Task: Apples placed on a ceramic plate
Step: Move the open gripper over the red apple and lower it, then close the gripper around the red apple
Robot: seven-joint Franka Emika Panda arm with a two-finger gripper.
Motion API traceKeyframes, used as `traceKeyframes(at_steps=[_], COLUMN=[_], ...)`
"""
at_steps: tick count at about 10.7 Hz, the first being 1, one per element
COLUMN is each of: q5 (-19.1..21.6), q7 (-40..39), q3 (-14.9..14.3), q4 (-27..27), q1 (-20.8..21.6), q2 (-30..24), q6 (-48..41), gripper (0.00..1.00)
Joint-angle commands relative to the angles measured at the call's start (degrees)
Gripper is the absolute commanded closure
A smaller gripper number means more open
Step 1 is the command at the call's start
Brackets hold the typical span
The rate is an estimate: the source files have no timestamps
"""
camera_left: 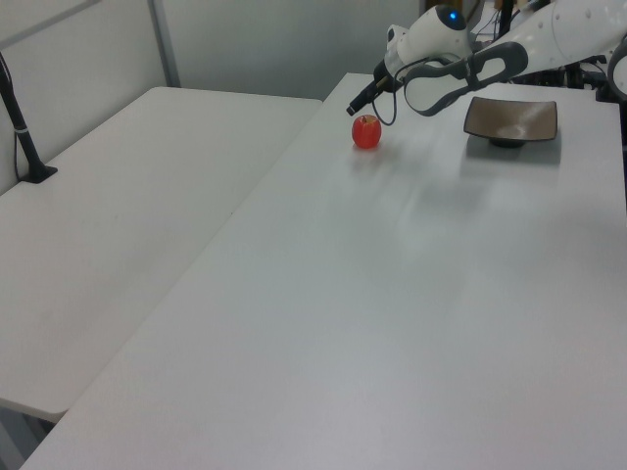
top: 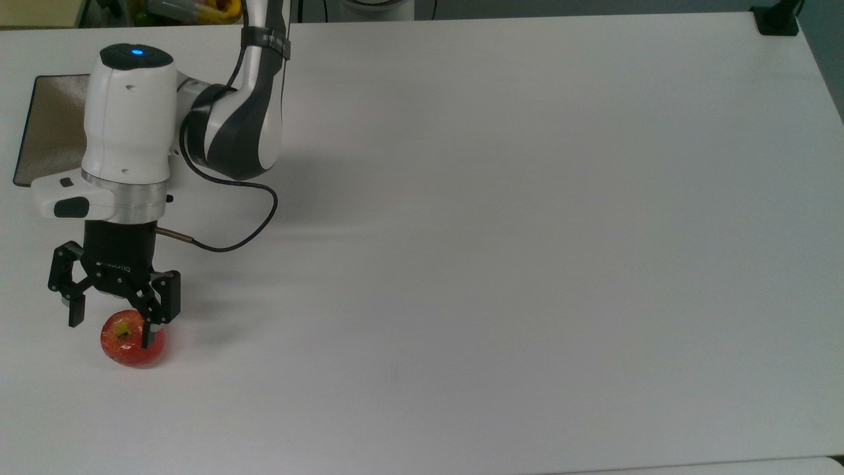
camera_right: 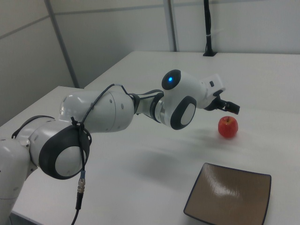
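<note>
While the pincer hangs spread over the apple, open table lies beside.

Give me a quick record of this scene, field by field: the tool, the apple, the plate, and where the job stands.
tool: fingers open, poised at the apple, not closed on it
apple: red, resting on the white table, at the top view's lower left
ceramic plate: square, brown, nothing on it, apart from the apple
task progress: apple not yet picked up
</note>
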Motion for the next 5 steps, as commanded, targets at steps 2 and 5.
traceKeyframes(at_steps=[2,5], q5=[0.6,0.3], q7=[0.8,0.7], q3=[-0.7,-0.8], q4=[1.8,1.7], q1=[0.5,0.3], q2=[3.4,4.8], q6=[2.8,2.9], gripper=[0.0,0.0])
